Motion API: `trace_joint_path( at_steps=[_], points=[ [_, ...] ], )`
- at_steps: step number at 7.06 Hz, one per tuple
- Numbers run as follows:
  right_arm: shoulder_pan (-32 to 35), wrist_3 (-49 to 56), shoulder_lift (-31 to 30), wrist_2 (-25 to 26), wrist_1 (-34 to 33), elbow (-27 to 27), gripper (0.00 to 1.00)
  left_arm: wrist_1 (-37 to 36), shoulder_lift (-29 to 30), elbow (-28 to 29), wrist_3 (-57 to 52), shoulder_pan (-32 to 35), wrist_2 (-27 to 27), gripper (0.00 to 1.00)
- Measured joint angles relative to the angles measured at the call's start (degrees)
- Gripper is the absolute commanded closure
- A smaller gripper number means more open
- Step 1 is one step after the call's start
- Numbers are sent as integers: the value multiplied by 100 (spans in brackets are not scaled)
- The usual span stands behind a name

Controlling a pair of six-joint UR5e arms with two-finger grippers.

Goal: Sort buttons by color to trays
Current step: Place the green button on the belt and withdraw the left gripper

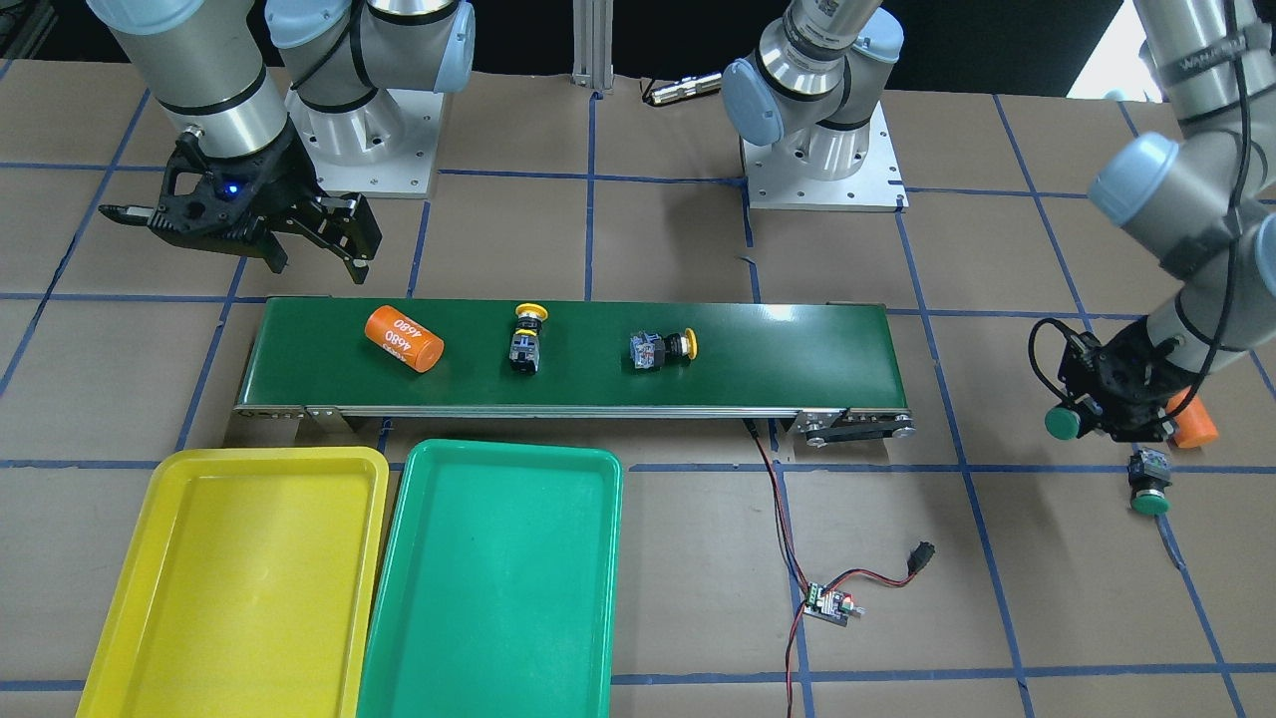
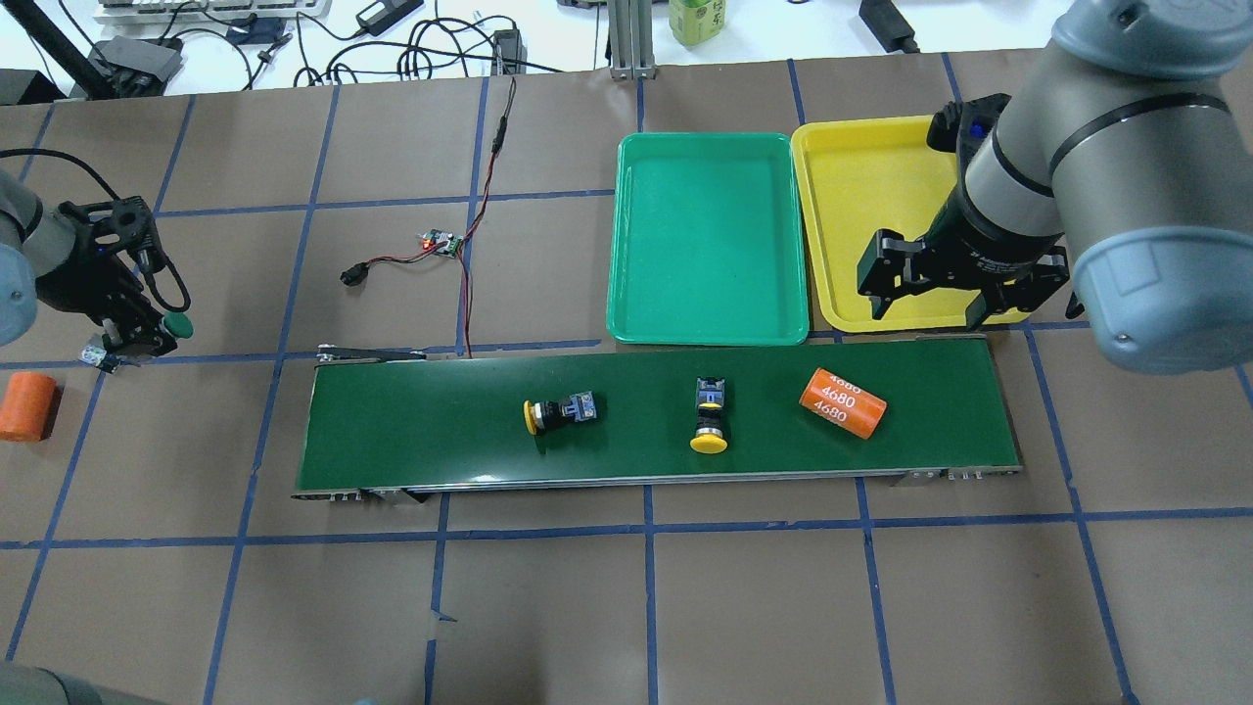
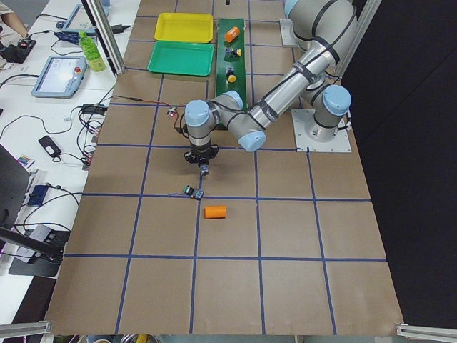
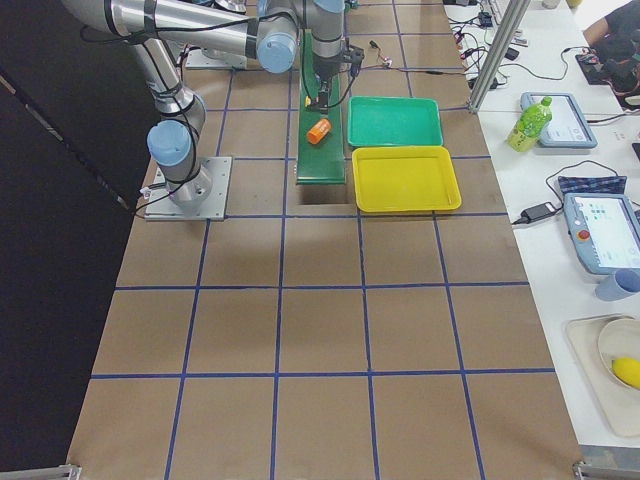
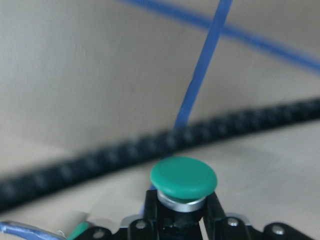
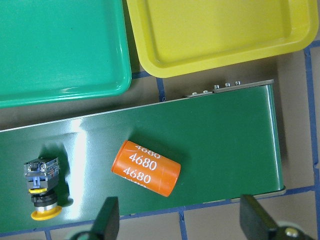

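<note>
My left gripper (image 1: pixel 1107 417) is shut on a green button (image 1: pixel 1064 423), held just above the table off the belt's end; the left wrist view shows its green cap (image 5: pixel 183 177) between the fingers. A second green button (image 1: pixel 1149 485) lies on the table beside it. Two yellow buttons (image 1: pixel 526 337) (image 1: pixel 660 348) lie on the dark-green conveyor belt (image 1: pixel 778 344). My right gripper (image 1: pixel 314 254) is open and empty, hovering above the belt's other end. The yellow tray (image 1: pixel 229 578) and the green tray (image 1: pixel 488 578) stand side by side beyond the belt, both empty.
An orange cylinder (image 1: pixel 403 339) lies on the belt near my right gripper. Another orange cylinder (image 1: pixel 1193 419) lies on the table behind my left gripper. A small circuit board with red and black wires (image 1: pixel 829 604) sits near the belt.
</note>
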State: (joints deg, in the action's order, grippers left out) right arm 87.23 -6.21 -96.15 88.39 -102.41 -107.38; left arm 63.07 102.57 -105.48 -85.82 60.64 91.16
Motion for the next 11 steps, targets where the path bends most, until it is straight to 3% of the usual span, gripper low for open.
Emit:
trace_joint_path(
  at_steps=[2, 6, 8, 9, 11],
  points=[
    [-4, 24, 6, 1, -6, -2, 0, 371, -478, -187, 2795, 975, 7, 100],
    [1, -37, -1, -40, 1, -175, 0, 389, -634, -771, 7529, 2411, -80, 100],
    [10, -36, 2, -36, 3, -203, 0, 346, -501, -867, 8448, 2780, -110, 39],
    [14, -40, 4, -35, 7, -213, 0, 343, -477, -918, 8569, 2838, -112, 0],
    [26, -42, 38, -40, -5, -227, 0, 350, -500, -973, 8609, 2863, -110, 0]
  ],
)
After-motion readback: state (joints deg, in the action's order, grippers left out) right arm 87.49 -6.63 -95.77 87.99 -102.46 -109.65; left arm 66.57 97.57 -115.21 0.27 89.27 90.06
